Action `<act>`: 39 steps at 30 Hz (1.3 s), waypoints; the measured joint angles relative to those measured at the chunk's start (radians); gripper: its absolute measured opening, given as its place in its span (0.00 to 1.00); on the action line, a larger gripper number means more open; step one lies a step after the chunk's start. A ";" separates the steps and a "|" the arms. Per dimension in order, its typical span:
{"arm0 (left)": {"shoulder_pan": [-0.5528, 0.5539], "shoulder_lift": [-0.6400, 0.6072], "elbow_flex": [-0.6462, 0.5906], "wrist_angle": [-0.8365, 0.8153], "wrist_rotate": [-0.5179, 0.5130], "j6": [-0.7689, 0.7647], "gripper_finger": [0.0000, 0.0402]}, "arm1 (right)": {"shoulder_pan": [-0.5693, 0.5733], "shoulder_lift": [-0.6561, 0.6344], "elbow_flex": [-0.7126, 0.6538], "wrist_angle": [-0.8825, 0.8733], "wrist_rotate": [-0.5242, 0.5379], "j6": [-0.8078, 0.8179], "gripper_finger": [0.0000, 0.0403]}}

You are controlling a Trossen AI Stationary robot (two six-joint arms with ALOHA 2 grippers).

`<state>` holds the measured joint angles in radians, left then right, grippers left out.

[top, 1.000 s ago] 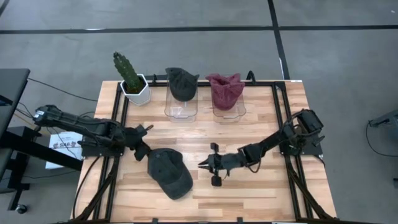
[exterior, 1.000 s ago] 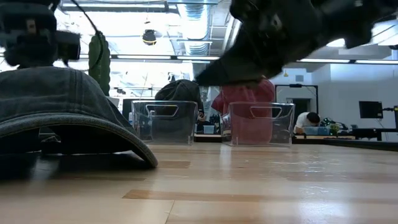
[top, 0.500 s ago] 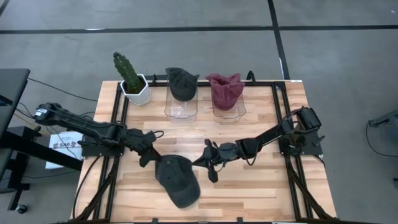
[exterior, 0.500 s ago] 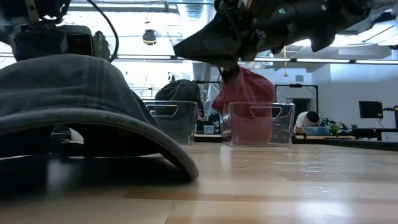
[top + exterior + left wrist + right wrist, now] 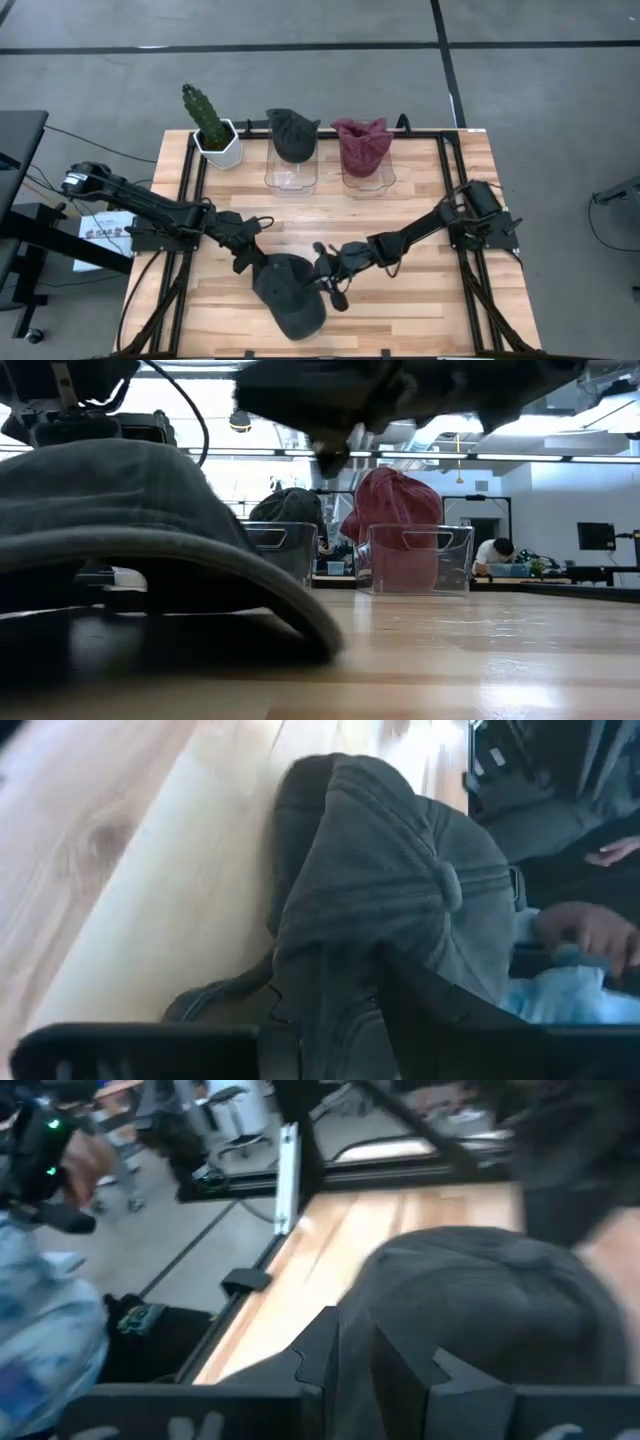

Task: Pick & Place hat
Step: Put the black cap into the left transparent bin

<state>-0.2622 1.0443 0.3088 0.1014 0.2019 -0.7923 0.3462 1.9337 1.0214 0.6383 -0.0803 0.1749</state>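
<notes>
Behind the grey cap [image 5: 288,298] stand a cactus pot [image 5: 217,143] and two hat-filled bins [image 5: 291,168]. My left gripper [image 5: 252,262] clamps its back edge; my right gripper [image 5: 322,276], slightly parted, hovers above its side.

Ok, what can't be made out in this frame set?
- Left tool: its grip on the dark cap is hidden in the high view by the arm, in the left wrist view by cloth.
- Right tool: its tips are too small in the high view, but plain in its wrist view.
- Low view: the cap's brim hides the table behind it.
</notes>
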 joint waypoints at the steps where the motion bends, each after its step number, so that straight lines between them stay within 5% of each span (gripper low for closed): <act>1: 0.001 0.009 0.000 0.016 0.002 0.000 0.23 | 0.000 0.023 0.019 -0.003 -0.024 0.000 0.12; 11: 0.000 0.025 0.000 0.143 0.038 -0.006 0.23 | -0.049 0.210 0.193 -0.009 -0.310 0.053 0.12; 21: -0.002 0.026 0.000 0.210 0.039 -0.028 0.23 | -0.113 0.279 0.250 -0.164 -0.225 0.061 0.12; 39: 0.011 0.038 0.000 0.090 0.039 0.035 0.23 | -0.057 0.168 0.249 -0.256 -0.233 -0.027 0.12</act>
<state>-0.2516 1.0821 0.3088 0.1915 0.2413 -0.7570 0.2896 2.1021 1.2709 0.3822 -0.3138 0.1478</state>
